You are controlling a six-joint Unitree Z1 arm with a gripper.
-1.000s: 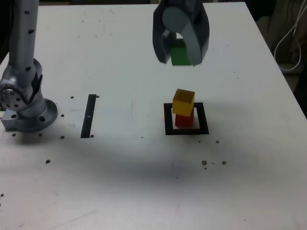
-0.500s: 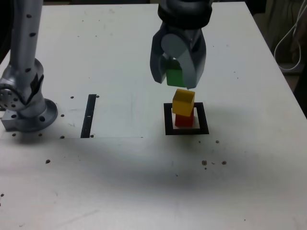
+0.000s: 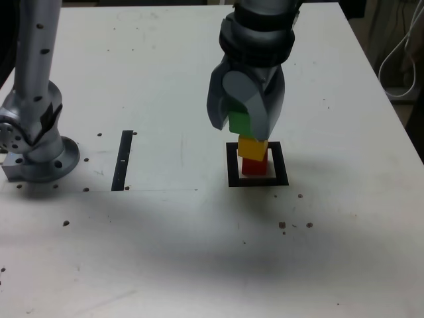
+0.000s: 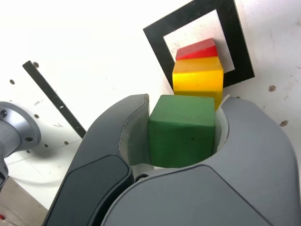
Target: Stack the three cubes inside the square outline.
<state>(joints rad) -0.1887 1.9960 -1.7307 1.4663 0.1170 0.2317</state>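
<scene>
In the exterior view a red cube (image 3: 254, 166) sits inside the black square outline (image 3: 232, 165), and a yellow cube (image 3: 252, 148) rests on top of it. My gripper (image 3: 242, 126) is shut on the green cube (image 3: 238, 122), holding it directly above the yellow one; whether they touch I cannot tell. The wrist view shows the green cube (image 4: 182, 130) clamped between the grey fingers (image 4: 127, 141), with the yellow cube (image 4: 197, 80), the red cube (image 4: 197, 49) and the square outline (image 4: 157, 37) beyond it.
A narrow black strip (image 3: 123, 159) lies on the white table (image 3: 165, 252) toward the exterior view's left. The arm's grey base (image 3: 36, 142) stands at the far left. White cables (image 3: 401, 59) hang past the table's right edge.
The gripper has come down and toward the stack with the green cube, from well above and behind to just over the yellow cube. The yellow and red cubes have stayed put.
</scene>
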